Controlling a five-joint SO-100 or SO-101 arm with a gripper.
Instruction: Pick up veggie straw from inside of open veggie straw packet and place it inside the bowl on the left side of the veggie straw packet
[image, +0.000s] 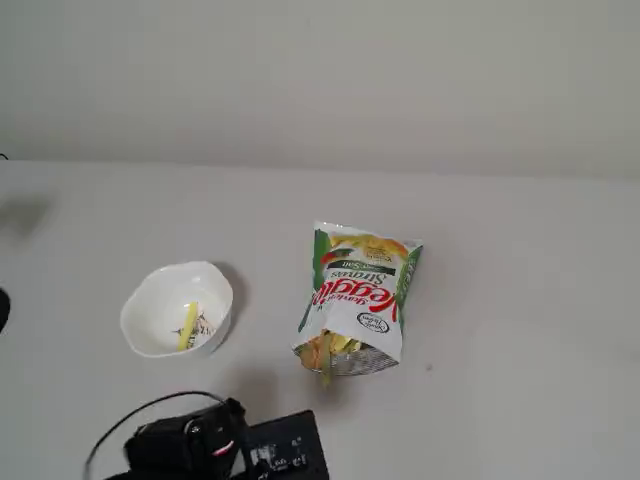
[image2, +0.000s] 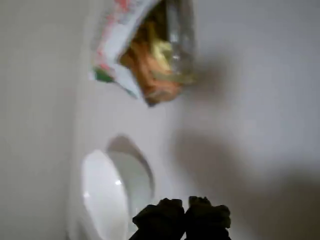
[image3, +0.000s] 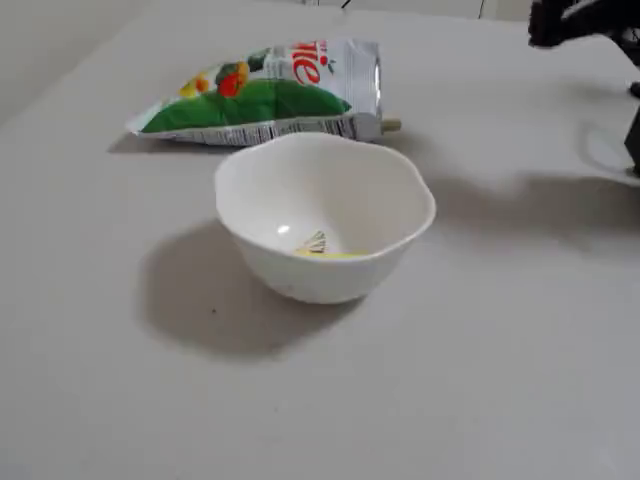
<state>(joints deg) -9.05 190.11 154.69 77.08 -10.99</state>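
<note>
Lying in the bowl (image: 160, 300), the straw (image: 188, 325) rests. At its 3 o'clock, the packet (image: 358, 290) reads "Veggie Straws". The claw (image2: 185, 212) is closed, empty.

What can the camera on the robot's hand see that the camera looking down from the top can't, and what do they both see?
Only the wrist view shows the gripper, dark fingertips together at the bottom edge, holding nothing visible.

Only the fixed view from above shows the veggie straw lying inside the bowl, the red lettering on the veggie straw packet, and the arm's dark wrist.

Both show the bowl, the packet's open mouth with orange and yellow straws spilling out, and the pale table.
</note>
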